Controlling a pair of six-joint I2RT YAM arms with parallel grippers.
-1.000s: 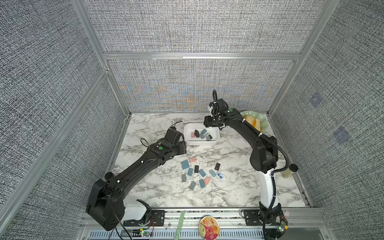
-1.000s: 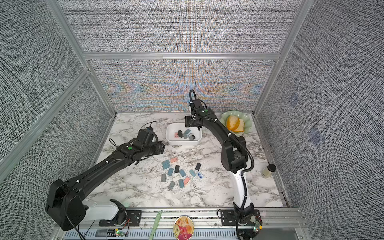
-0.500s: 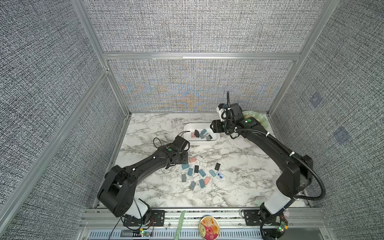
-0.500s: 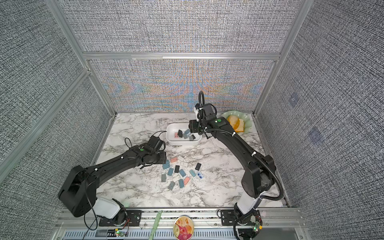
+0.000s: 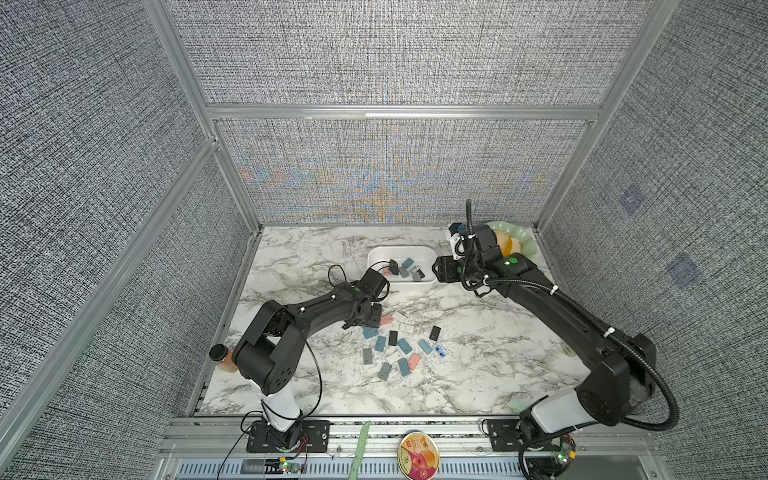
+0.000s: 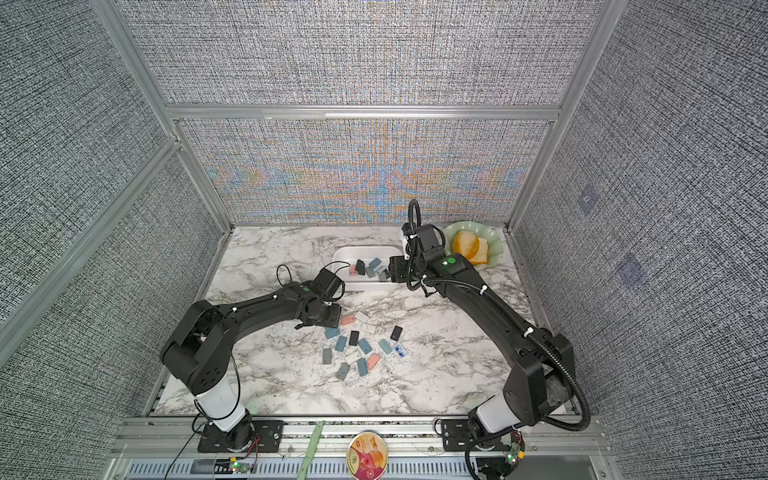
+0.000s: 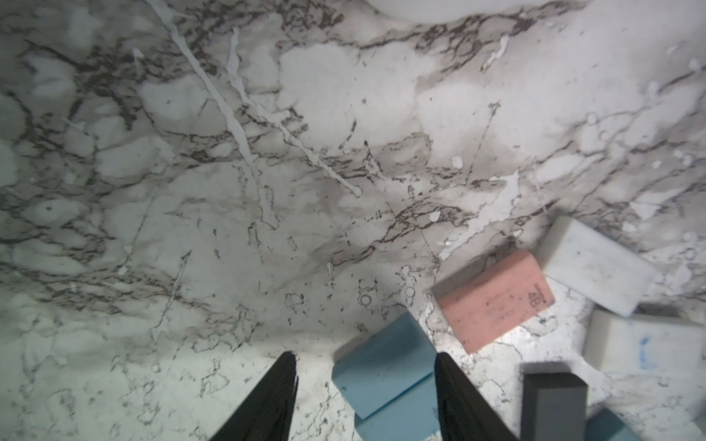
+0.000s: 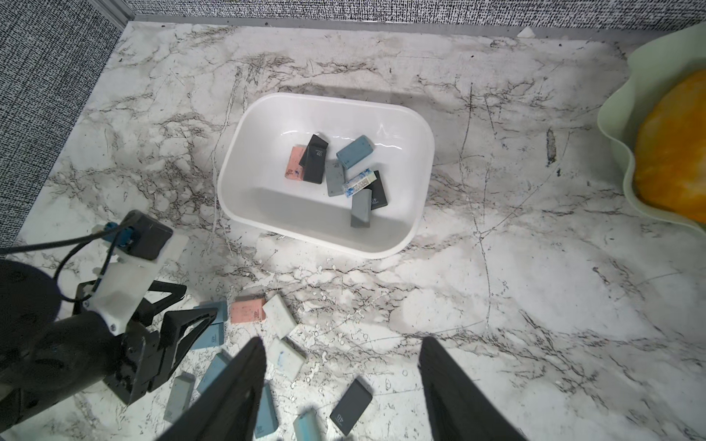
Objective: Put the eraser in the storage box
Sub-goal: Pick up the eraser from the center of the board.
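Erasers [image 5: 404,345] lay scattered over the middle of the worktop [image 5: 490,345]: blue, grey, black, pink and white. The left hand [image 7: 366,357] was down low at the left end of that scatter, spread, with a blue eraser [image 7: 382,366] flat on the marble between its fingers. One finger [image 7: 454,393] stood close against it, though I couldn't tell whether it touched. A pink eraser [image 7: 493,298] and a white eraser [image 7: 596,263] lay just beside. The box [image 8: 229,179] sat near the back edge, about midway along and apart from the blue eraser, with several erasers [image 8: 335,177] lying in it. The right hand [image 8: 342,340] hung above the worktop by the box's right end, spread and empty. A green dish [image 6: 494,245] holding something orange filled the back right corner.
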